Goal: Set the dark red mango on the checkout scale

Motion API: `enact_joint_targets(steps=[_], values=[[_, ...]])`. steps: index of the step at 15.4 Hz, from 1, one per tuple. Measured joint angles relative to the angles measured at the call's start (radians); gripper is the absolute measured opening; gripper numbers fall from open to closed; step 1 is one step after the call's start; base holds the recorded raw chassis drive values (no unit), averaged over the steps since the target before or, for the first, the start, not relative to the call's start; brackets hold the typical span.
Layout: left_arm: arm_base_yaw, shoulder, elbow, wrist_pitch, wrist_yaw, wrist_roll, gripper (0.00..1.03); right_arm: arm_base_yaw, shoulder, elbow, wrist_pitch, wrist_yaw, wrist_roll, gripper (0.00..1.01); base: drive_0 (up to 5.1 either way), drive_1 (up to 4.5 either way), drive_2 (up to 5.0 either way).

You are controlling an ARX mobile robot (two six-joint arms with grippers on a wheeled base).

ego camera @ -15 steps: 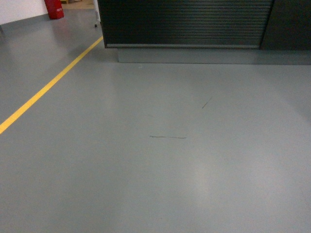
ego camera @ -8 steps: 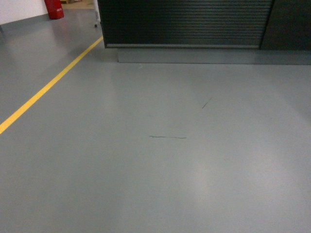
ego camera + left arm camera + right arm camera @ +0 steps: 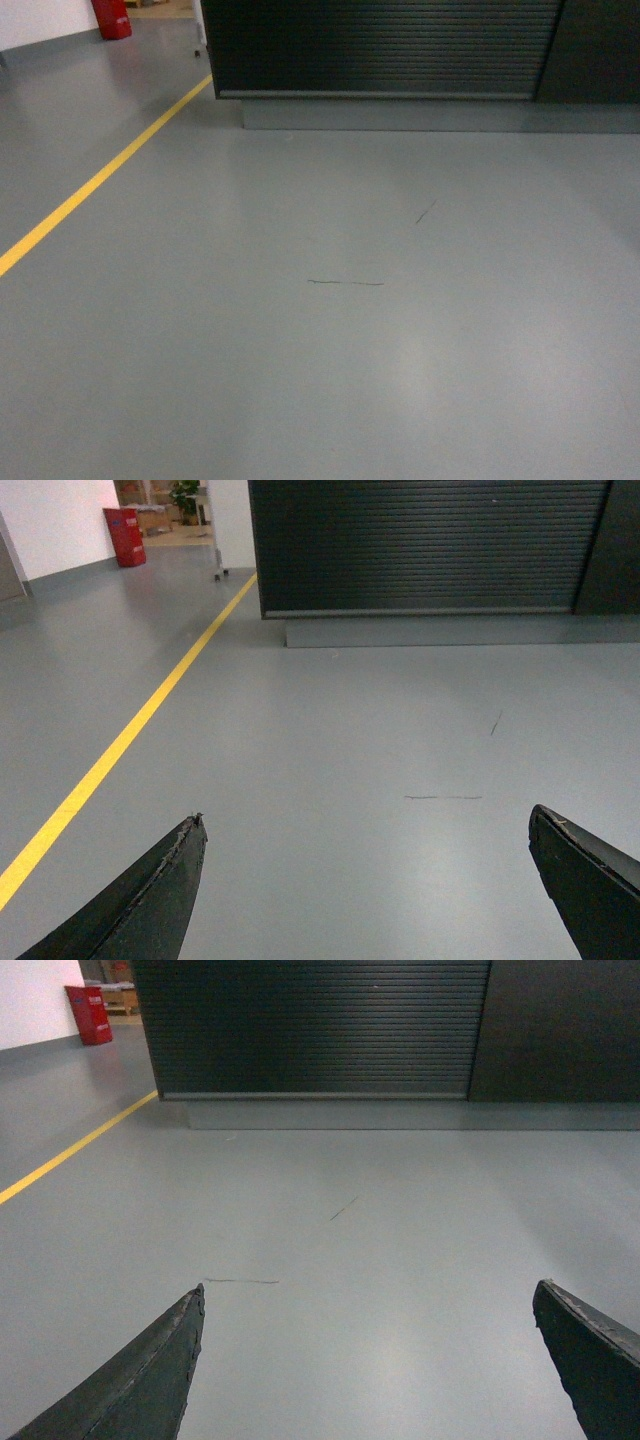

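The checkout (image 3: 380, 45) shows only as a black counter front with horizontal ribs at the top of the head view, also in the left wrist view as the checkout (image 3: 430, 545) and in the right wrist view as the checkout (image 3: 310, 1025). Its top is out of frame. The dark red mango and the scale are out of view. My left gripper (image 3: 368, 820) is open over bare grey floor, nothing between its fingers. My right gripper (image 3: 370, 1295) is open too, likewise with nothing in it. Neither gripper appears in the head view.
A yellow floor line (image 3: 95, 180) runs diagonally at the left toward the counter's corner. A red container (image 3: 112, 17) stands far back left by a white wall. A plain dark panel (image 3: 595, 50) adjoins the ribbed front on the right. Grey floor (image 3: 340, 330) lies between me and the counter.
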Motion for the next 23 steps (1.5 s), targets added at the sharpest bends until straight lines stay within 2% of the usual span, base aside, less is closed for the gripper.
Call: enact_joint_targets(steps=[23], values=[[0.000, 0.000, 0.000, 0.000, 0.000, 0.000, 0.98, 0.000, 0.000, 0.000, 0.000, 0.000, 0.000, 0.98, 0.0, 0.10, -0.1]])
